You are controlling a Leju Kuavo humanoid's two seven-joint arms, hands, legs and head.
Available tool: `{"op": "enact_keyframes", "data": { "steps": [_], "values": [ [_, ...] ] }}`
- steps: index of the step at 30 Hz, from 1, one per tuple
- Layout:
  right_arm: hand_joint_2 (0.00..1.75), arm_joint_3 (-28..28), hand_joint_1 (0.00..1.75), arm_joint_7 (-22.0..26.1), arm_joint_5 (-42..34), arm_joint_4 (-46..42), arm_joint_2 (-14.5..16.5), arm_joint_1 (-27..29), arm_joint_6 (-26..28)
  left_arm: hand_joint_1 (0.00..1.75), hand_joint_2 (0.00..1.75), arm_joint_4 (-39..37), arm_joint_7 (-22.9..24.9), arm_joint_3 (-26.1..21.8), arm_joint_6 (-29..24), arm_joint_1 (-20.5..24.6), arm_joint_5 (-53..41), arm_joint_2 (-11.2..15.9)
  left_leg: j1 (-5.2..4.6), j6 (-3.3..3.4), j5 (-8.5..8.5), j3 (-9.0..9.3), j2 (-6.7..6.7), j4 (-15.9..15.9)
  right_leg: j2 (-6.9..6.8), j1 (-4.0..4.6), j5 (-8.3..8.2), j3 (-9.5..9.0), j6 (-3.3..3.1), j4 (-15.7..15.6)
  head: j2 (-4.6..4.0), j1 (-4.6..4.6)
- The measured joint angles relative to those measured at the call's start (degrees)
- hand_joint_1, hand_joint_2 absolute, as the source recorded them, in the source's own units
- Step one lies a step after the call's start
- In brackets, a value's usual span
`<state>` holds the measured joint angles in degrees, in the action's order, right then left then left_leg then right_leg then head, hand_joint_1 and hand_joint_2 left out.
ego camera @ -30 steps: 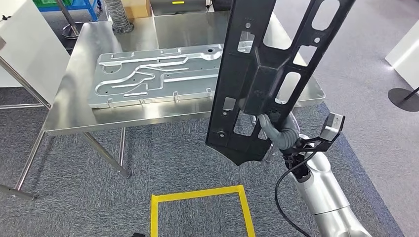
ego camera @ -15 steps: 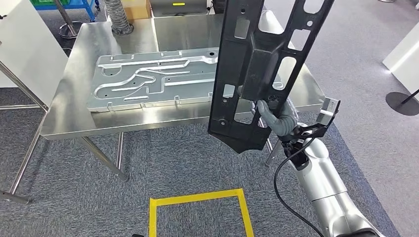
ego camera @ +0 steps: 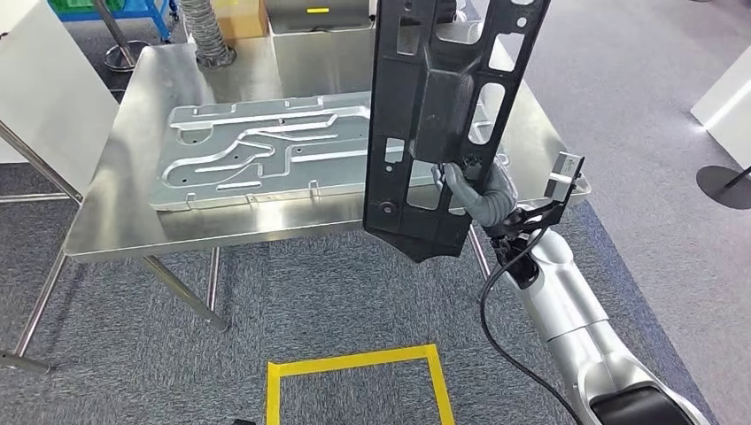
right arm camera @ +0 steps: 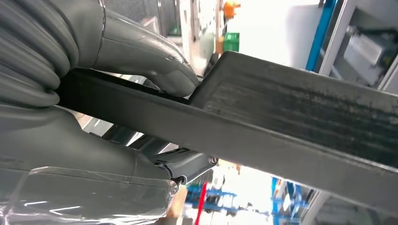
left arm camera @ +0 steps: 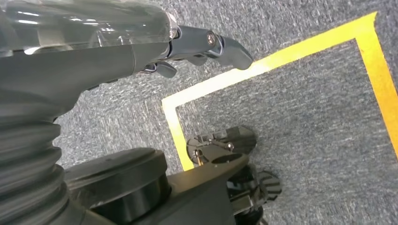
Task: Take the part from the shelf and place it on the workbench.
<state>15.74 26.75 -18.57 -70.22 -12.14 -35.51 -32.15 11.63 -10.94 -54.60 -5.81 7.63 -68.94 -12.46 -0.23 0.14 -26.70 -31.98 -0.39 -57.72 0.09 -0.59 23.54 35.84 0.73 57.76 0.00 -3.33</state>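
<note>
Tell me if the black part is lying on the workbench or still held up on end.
Held up on end. The right hand grips the black part near its lower half, above the workbench edge.

Matt black plastic part [ego camera: 443, 115], brushed shiny steel workbench [ego camera: 133, 204], dull stamped metal panel [ego camera: 266, 150], rough grey carpet [ego camera: 310, 292].

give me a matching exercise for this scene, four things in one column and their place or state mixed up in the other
Things:
1. black part
2. silver stamped panel
3. yellow tape outline
4. left hand

Places or states:
A. lying flat on the steel workbench
B. hanging over the carpet, holding nothing
C. held upright by the right hand
D. stuck to the carpet in front of the workbench

Pairs: 1-C, 2-A, 3-D, 4-B
</note>
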Motion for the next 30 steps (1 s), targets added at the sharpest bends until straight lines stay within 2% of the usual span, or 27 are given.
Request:
{"op": "enact_keyframes", "data": {
  "steps": [2,5,6,7,8,9,10,11,12,16,18,20,21,22,23,25,26,27,29,30],
  "values": [
    [1.75,0.2,1.75,0.0,0.0,0.2,-0.2,-0.4,0.3,0.00,1.75,0.0,0.0,0.0,0.0,0.1,0.0,0.0,0.13,-0.53,-1.91,-1.40,0.05,-3.4,-0.02,-0.28,0.19,-0.50,-0.68,-0.3,0.00,0.00],
    [1.75,0.8,1.75,0.0,0.0,0.8,-0.4,-0.7,0.3,0.00,1.75,0.0,0.0,0.0,0.1,0.0,0.0,0.1,0.47,-1.03,-6.24,-7.64,0.07,-14.8,-0.05,-0.21,0.70,-1.05,-1.18,-0.4,0.00,0.01],
    [1.75,1.0,1.75,0.0,0.0,1.1,-0.4,-0.7,0.4,0.00,1.75,0.0,0.0,0.0,0.1,-0.1,0.0,0.1,0.50,-1.10,-6.33,-9.13,0.07,-16.9,0.00,-0.19,0.89,-1.26,-1.16,-0.4,0.00,0.01],
    [1.75,1.2,1.75,0.0,0.0,1.3,-0.4,-0.7,0.4,0.00,1.75,0.0,0.0,0.0,0.1,-0.1,0.1,0.1,0.52,-1.10,-5.18,-9.53,0.08,-16.7,0.06,-0.18,1.11,-1.55,-1.09,-0.4,0.00,0.01],
    [1.75,1.4,1.75,-0.1,0.0,1.5,-0.4,-0.7,0.4,0.00,1.75,0.0,0.0,0.0,0.1,-0.1,0.1,0.1,0.53,-1.01,-3.01,-8.80,0.08,-14.2,0.11,-0.18,1.39,-1.97,-0.99,-0.3,0.00,0.01],
    [1.75,1.5,1.75,-0.1,0.0,1.7,-0.4,-0.7,0.4,0.00,1.75,0.0,0.0,0.0,0.1,-0.1,0.1,0.1,0.53,-0.84,-0.27,-7.19,0.08,-10.0,0.14,-0.18,1.73,-2.44,-0.82,-0.3,0.00,0.01],
    [1.75,1.6,1.75,-0.1,0.0,1.8,-0.4,-0.8,0.4,0.00,1.75,0.0,0.0,0.0,0.1,-0.1,0.1,0.1,0.45,-0.64,1.70,-5.48,0.06,-6.0,0.16,-0.08,2.06,-2.80,-0.60,-0.3,0.00,0.01],
    [1.75,1.7,1.75,-0.1,0.0,2.0,-0.4,-0.9,0.4,0.00,1.75,0.0,0.0,0.0,0.1,-0.1,0.1,0.2,0.38,-0.40,2.88,-4.12,0.04,-2.9,0.19,0.00,2.29,-2.97,-0.36,-0.2,0.00,0.01],
    [1.75,1.8,1.75,-0.1,0.0,2.1,-0.4,-0.9,0.4,0.00,1.75,0.0,0.0,0.0,0.2,-0.1,0.1,0.2,0.31,-0.16,3.24,-3.39,0.01,-1.0,0.22,0.10,2.43,-2.97,-0.10,-0.2,0.00,0.01],
    [1.75,2.1,1.75,-0.1,0.0,2.3,-0.3,-1.2,0.4,0.00,1.75,0.0,0.0,0.0,0.2,-0.1,0.1,0.3,0.28,1.10,2.87,-2.84,-0.02,0.0,0.19,-0.07,3.13,-2.64,1.16,0.6,0.00,0.01],
    [1.75,2.1,1.75,-0.1,0.0,2.4,0.0,-1.4,0.4,0.00,1.75,0.0,0.0,0.0,0.2,0.0,0.1,0.3,0.44,1.66,2.83,-2.41,0.04,0.4,0.09,-0.20,5.55,-0.19,1.67,5.5,0.00,0.01],
    [1.75,2.2,1.75,-0.1,0.0,2.6,0.2,-1.5,0.4,0.00,1.75,0.0,0.0,0.0,0.2,0.0,0.1,0.3,0.36,1.98,2.54,-2.23,0.06,0.3,0.07,-0.20,8.43,4.45,2.00,13.5,0.00,0.00],
    [1.75,2.2,1.75,-0.1,0.0,2.8,0.3,-1.4,0.4,0.00,1.75,0.0,0.0,0.0,0.2,0.0,0.1,0.3,0.30,2.06,2.35,-2.10,0.04,0.3,0.07,-0.20,8.76,6.27,2.05,16.1,0.00,0.00],
    [1.75,2.3,1.75,-0.1,0.0,2.9,0.3,-1.4,0.4,0.00,1.75,0.0,0.0,0.0,0.2,-0.1,0.1,0.3,0.25,2.07,2.13,-1.91,0.01,0.2,0.07,-0.19,7.96,7.11,2.01,16.7,0.00,0.00],
    [1.75,2.4,1.75,0.0,0.0,3.0,0.3,-1.4,0.4,0.00,1.75,0.0,0.0,0.0,0.2,-0.1,0.2,0.3,0.20,2.05,1.85,-1.59,-0.04,0.1,0.07,-0.17,6.01,6.68,1.86,14.8,0.00,0.00],
    [1.75,2.5,1.75,0.0,0.0,3.2,0.3,-1.5,0.4,0.00,1.75,0.0,0.0,0.0,0.2,-0.1,0.2,0.3,0.07,1.87,1.20,-0.77,-0.11,0.1,0.03,0.01,1.16,3.37,1.18,6.9,0.00,0.01],
    [1.75,2.6,1.75,0.0,0.0,3.2,0.4,-1.7,0.5,0.00,1.75,0.0,0.0,0.0,0.2,-0.1,0.2,0.3,-0.06,1.69,0.90,-0.50,-0.12,0.0,0.01,0.20,-0.28,1.80,0.78,3.2,0.00,0.01],
    [1.75,2.6,1.75,0.0,0.0,3.3,0.4,-1.9,0.5,0.00,1.75,0.0,0.0,0.0,0.2,-0.1,0.3,0.2,-0.13,1.46,0.67,-0.38,-0.10,0.0,-0.01,0.40,-0.87,0.84,0.42,1.0,0.00,0.01],
    [1.75,2.7,1.75,0.0,-0.1,3.4,0.5,-2.1,0.5,0.00,1.75,0.0,0.0,0.0,0.2,-0.1,0.3,0.2,-0.17,0.93,0.37,-0.30,-0.04,0.0,0.03,0.70,-0.49,0.41,-0.10,0.0,0.00,0.01],
    [1.75,2.7,1.75,0.1,-0.1,3.4,0.5,-2.1,0.5,0.00,1.75,0.0,0.0,0.0,0.1,-0.1,0.3,0.3,-0.14,0.64,0.16,-0.21,0.01,0.1,0.03,0.55,-0.43,0.20,-0.31,-0.2,0.00,0.00]
  ]
}}
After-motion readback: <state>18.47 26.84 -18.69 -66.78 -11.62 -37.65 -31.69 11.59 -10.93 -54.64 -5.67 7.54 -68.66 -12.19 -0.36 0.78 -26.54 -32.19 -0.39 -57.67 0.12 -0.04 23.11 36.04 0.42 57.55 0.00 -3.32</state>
